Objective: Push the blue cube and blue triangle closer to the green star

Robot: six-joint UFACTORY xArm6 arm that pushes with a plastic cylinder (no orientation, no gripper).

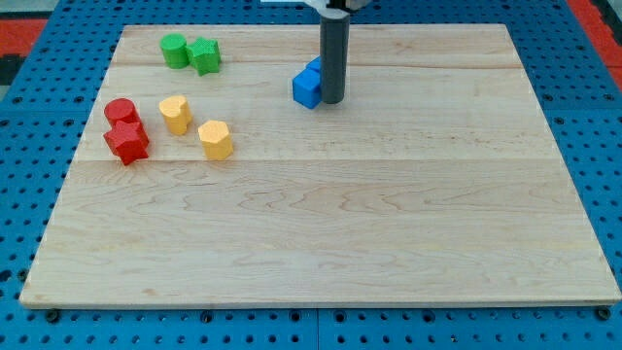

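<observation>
Camera view. A wooden board (321, 233) lies on a blue pegboard surface (29, 117). The rod (333, 58) descends from the view's top edge, and my tip (332, 102) rests on the board in its upper middle part. The end effector is a plain rod with no jaws; it holds nothing and presses sideways only.

Blue blocks. The blue cube (306, 88) sits just to the view's left of my tip, touching it or nearly so; the exact contact cannot be made out. A second blue block (314, 66), presumably the blue triangle, shows only as a small corner above the cube, mostly hidden behind the rod. Its shape cannot be confirmed.

Green blocks. The green star (205, 55) stands near the board's upper left, with a green cylinder (175, 50) touching it on the view's left. Both are well apart from the blue blocks, with bare board between them.

Red blocks. A red cylinder (121, 111) and a red star (127, 142) sit at the board's left side, the star directly below the cylinder and touching it.

Yellow blocks. A yellow block (176, 114) sits just to the view's right of the red pair. A yellow hexagon (216, 139) lies near it, lower and further right, apart from it.

The board's lower half and right side carry no blocks.
</observation>
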